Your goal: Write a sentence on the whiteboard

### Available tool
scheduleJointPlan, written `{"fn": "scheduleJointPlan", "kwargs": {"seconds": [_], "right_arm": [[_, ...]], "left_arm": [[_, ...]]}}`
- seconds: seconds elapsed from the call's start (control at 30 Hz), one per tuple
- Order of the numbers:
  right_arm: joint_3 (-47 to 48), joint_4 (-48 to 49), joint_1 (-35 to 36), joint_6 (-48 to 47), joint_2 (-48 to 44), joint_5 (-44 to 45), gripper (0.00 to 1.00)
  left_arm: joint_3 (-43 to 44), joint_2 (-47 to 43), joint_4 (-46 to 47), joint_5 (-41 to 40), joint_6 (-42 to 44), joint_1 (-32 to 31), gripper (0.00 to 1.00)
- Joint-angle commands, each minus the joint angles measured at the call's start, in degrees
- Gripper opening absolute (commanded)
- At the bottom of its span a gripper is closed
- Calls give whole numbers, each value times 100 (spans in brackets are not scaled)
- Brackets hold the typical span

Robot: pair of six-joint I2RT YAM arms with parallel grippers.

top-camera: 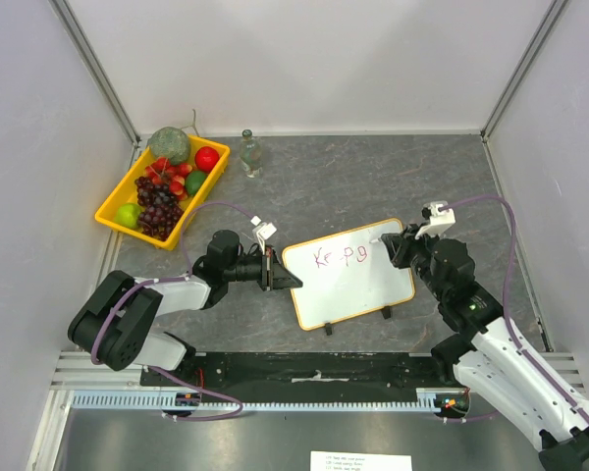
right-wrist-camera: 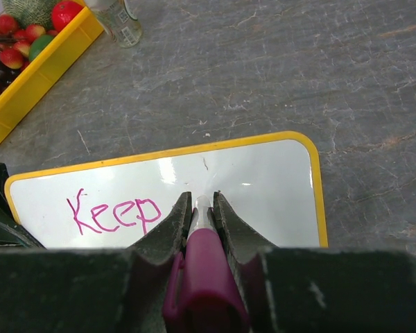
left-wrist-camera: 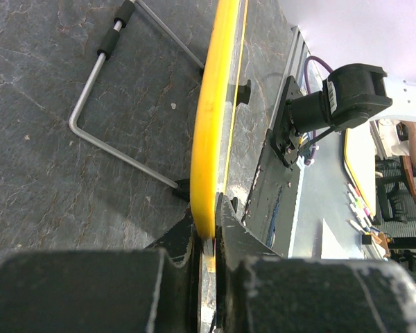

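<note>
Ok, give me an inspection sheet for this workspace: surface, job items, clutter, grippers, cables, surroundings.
Surface: dark grey stone-look table.
Job's things: whiteboard with "Keep" written in pink on its left part; magenta marker.
Clutter: yellow fruit tray at far left; small glass bottle beside it.
Grippers: left gripper shut on the whiteboard's yellow edge; right gripper shut on the marker, tip over the board right of the word.
Cables: purple cable loops over the left arm, another runs along the right arm; neither crosses the board.
Surroundings: pale enclosure walls on three sides.
</note>
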Motion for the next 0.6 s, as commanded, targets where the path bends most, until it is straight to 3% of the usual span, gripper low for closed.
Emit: {"fn": "scheduleJointPlan", "kwargs": {"seconds": [0.0, 0.57], "right_arm": [[-135, 44, -21, -75, -8, 21, 0], [-346, 132, -30, -119, 62, -304, 0]], "left_arm": [[-53, 105, -549, -573, 749, -10, 2], [-53, 97, -549, -573, 749, -10, 2]]}}
